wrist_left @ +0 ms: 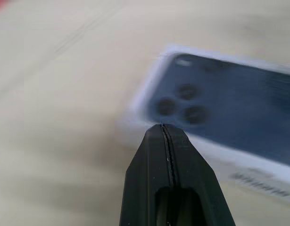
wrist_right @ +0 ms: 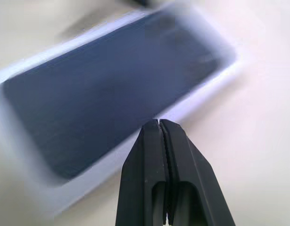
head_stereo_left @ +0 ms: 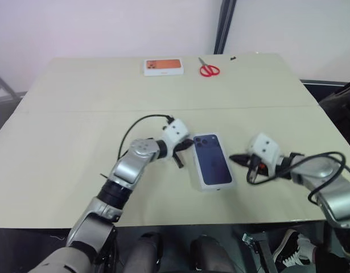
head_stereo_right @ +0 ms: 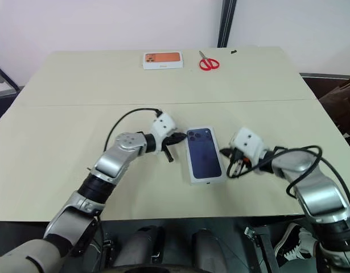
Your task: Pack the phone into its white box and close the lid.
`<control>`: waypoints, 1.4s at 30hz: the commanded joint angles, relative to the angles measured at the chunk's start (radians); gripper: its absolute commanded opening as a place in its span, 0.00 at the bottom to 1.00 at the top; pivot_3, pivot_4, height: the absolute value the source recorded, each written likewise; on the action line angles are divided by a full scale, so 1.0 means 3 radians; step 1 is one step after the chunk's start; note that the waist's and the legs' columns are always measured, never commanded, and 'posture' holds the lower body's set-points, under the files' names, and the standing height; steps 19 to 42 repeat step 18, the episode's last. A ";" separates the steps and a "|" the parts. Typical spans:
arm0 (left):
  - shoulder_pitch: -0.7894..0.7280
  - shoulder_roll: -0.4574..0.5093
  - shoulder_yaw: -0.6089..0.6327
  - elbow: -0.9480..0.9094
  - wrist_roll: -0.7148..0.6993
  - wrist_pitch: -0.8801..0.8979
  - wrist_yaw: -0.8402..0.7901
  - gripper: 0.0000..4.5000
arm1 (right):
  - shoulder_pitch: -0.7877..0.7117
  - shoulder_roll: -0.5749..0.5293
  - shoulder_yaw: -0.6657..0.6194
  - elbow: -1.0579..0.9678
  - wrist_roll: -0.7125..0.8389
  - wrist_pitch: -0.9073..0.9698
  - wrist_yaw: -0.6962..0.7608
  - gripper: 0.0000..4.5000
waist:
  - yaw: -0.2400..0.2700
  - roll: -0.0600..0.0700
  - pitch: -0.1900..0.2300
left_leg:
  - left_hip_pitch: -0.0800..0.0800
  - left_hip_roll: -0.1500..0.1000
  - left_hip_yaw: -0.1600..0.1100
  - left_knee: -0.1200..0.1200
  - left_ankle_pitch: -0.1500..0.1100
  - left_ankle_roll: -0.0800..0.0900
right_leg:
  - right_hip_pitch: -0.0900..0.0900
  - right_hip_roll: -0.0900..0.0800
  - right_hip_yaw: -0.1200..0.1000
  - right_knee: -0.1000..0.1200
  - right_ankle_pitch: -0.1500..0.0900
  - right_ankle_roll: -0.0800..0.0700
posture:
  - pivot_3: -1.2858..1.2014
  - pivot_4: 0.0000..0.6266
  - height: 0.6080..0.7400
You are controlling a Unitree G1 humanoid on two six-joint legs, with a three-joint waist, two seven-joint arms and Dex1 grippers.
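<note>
A: The lid (head_stereo_left: 211,162), printed with a dark blue phone picture, lies flat near the front edge of the beige table (head_stereo_left: 78,131), between the two grippers.

B: And the claws?

A: The left gripper (head_stereo_left: 180,154) sits just beside its left long edge, fingers pressed together, holding nothing. The right gripper (head_stereo_left: 240,158) is just off the right edge, also pinched closed and empty.

B: Anything else?

A: An orange-pictured box (head_stereo_left: 163,66) and red scissors (head_stereo_left: 209,69) lie at the far edge.
</note>
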 commanded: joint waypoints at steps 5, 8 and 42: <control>0.0726 0.0644 0.0818 -0.0936 -0.0311 -0.0055 -0.0020 0.00 | -0.0488 0.0147 -0.0307 0.0713 0.0103 -0.0295 -0.0039 0.01 | 0.0018 0.0002 0.0000 | 0.0000 0.0000 0.0002 -0.0007 0.0009 -0.0015 | -0.0001 -0.0002 0.0002 -0.0003 0.0000 0.0000 | 0.52 0.24 1.00; 0.0955 0.0782 0.0990 -0.1099 -0.0383 0.0002 0.0017 0.00 | -0.0618 0.0177 -0.0307 0.0994 0.0150 -0.0378 0.0068 0.01 | 0.0038 0.0002 0.0000 | 0.0000 -0.0001 0.0002 -0.0006 0.0002 -0.0003 | 0.0001 -0.0004 0.0001 -0.0005 0.0000 0.0000 | 0.52 0.24 1.00; 0.1354 0.0936 0.1313 -0.1435 -0.0566 0.0122 0.0153 0.00 | -0.0813 0.0243 -0.0191 0.1434 0.0228 -0.0447 0.0470 0.01 | 0.0018 0.0003 0.0000 | 0.0003 -0.0001 0.0003 -0.0016 0.0001 -0.0001 | -0.0001 -0.0005 0.0001 -0.0006 0.0000 -0.0001 | 0.52 0.24 1.00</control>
